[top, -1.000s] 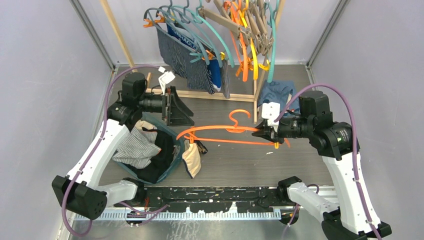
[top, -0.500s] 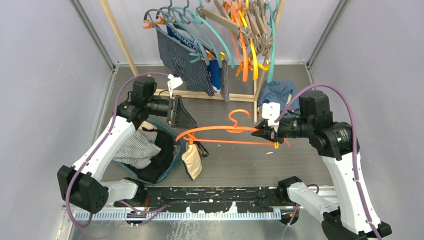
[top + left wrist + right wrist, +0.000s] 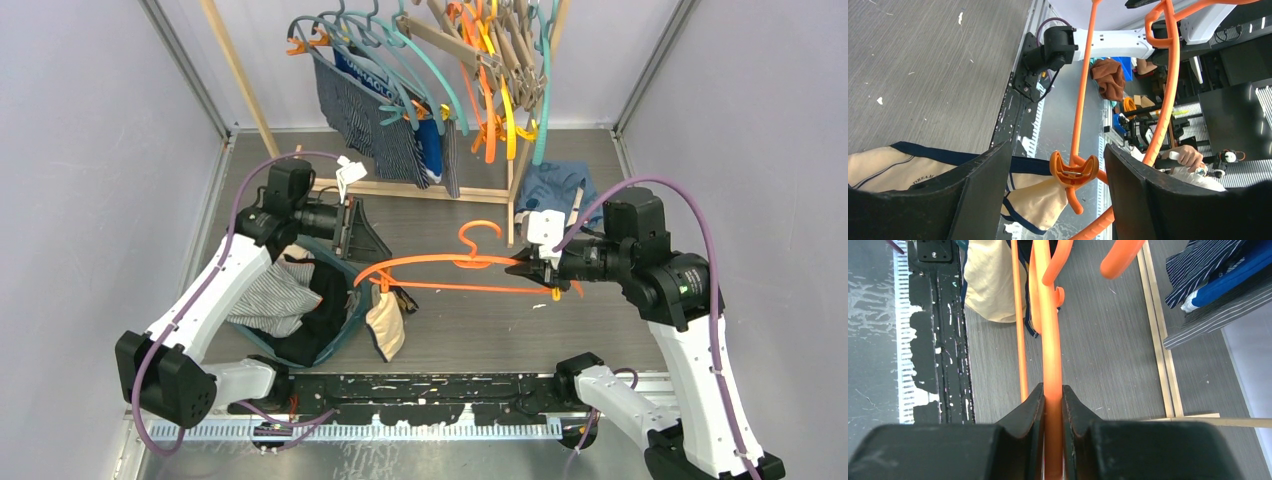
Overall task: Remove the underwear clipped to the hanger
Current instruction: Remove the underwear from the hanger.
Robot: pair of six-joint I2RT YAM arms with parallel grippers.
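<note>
An orange hanger (image 3: 450,262) is held level above the table, and my right gripper (image 3: 522,267) is shut on its right end; in the right wrist view both fingers of the right gripper (image 3: 1052,400) press the hanger's bar (image 3: 1050,340). Beige underwear (image 3: 384,322) with navy trim hangs from the left end, pinched by an orange clip (image 3: 1074,171). My left gripper (image 3: 1058,165) is open, one jaw on each side of that clip with gaps on both sides. The beige underwear (image 3: 1043,200) droops just below the clip.
A wooden rack (image 3: 430,190) at the back carries several hangers, with navy pinstriped underwear (image 3: 360,110) and bright blue underwear (image 3: 430,150) on them. A blue bin (image 3: 345,325) of garments sits under my left arm. A blue printed garment (image 3: 555,185) lies at back right.
My left gripper moved down slightly at the hanger's clipped left end, and its jaws have narrowed around the clip. The right gripper keeps its hold on the hanger.
</note>
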